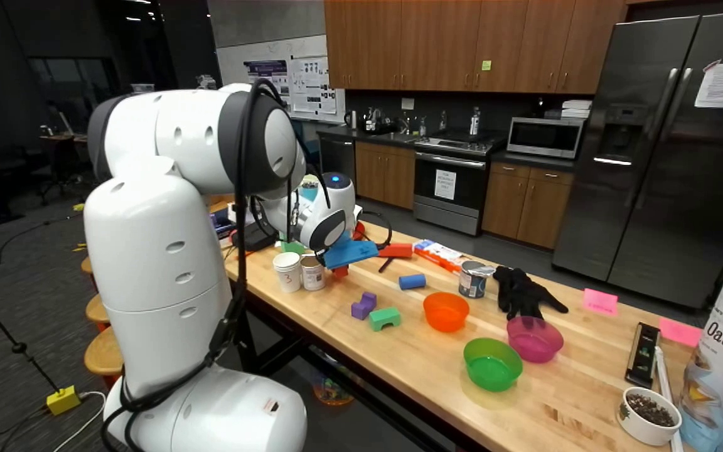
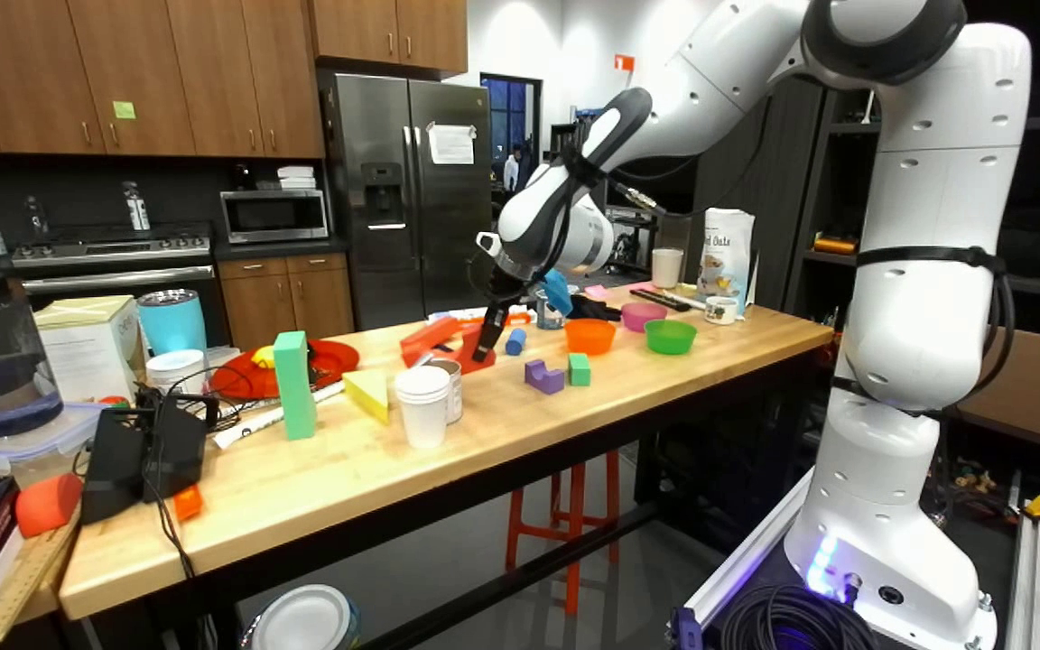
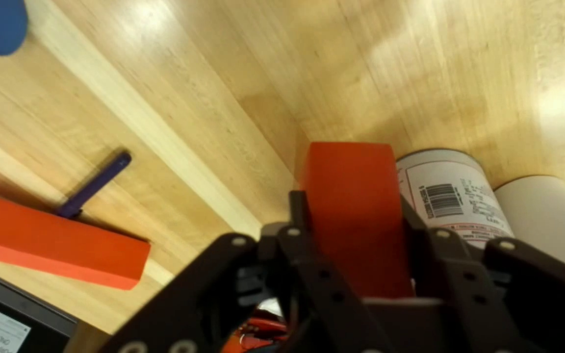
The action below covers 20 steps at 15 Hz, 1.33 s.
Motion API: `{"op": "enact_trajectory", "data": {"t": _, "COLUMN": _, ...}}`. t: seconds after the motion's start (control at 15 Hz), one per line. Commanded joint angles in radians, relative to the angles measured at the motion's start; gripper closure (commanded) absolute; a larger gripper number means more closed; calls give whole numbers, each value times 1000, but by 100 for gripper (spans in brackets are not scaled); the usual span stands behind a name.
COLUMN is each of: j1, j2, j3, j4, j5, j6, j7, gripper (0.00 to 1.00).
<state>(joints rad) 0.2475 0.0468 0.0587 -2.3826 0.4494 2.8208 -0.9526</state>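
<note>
Kitchen area, wood cabinets point(image 1: 437, 44) and a big dark fridge point(image 1: 656, 150), with a long butcher-block table point(image 1: 418, 358) out front. So the gripper point(image 3: 353, 215) has a red block point(image 3: 361, 240) pinched from both sides, pretty clear from the wrist view; whether the block's lower end touches the wood, I honestly can't tell. Just beside it stands a pale can point(image 3: 451, 193) with a barcode label, and next to that there's a stack of white cups point(image 1: 288, 273) with a 3 on it. Over on the block's opposite side lies a longer red-orange block point(image 3: 57, 240), plus a dark purple pen point(image 3: 96, 184) with one end right at its edge. Blue cylinder point(image 1: 412, 281) is lying on its side a bit further along. Also on the table in an exterior view: a notched purple block point(image 1: 364, 306), a green arch block point(image 1: 385, 317), an orange bowl point(image 1: 446, 320), a green bowl point(image 1: 493, 376) and a pink bowl point(image 1: 535, 348). Black glove point(image 1: 518, 292) is right by the pink bowl, an open tin point(image 1: 472, 282) is next to that, and a bag of oats point(image 1: 722, 358) stands well apart from the gripper.
</note>
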Motion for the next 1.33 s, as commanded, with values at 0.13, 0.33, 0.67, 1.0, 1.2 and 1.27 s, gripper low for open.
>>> {"op": "enact_trajectory", "data": {"t": 0.13, "j1": -21, "j2": 74, "j3": 12, "j4": 97, "j5": 161, "j6": -65, "j7": -201, "gripper": 84}}
{"op": "enact_trajectory", "data": {"t": 0.33, "j1": -27, "j2": 93, "j3": 13, "j4": 117, "j5": 207, "j6": -89, "j7": -251, "gripper": 84}}
{"op": "enact_trajectory", "data": {"t": 0.67, "j1": -110, "j2": 111, "j3": 95, "j4": 132, "j5": 215, "j6": -104, "j7": -268, "gripper": 72}}
{"op": "enact_trajectory", "data": {"t": 1.0, "j1": -156, "j2": 122, "j3": 141, "j4": 142, "j5": 209, "j6": -107, "j7": -268, "gripper": 17}}
{"op": "enact_trajectory", "data": {"t": 1.2, "j1": -167, "j2": 122, "j3": 150, "j4": 144, "j5": 196, "j6": -107, "j7": -255, "gripper": 1}}
{"op": "enact_trajectory", "data": {"t": 1.27, "j1": -167, "j2": 118, "j3": 148, "j4": 139, "j5": 183, "j6": -108, "j7": -245, "gripper": 0}}
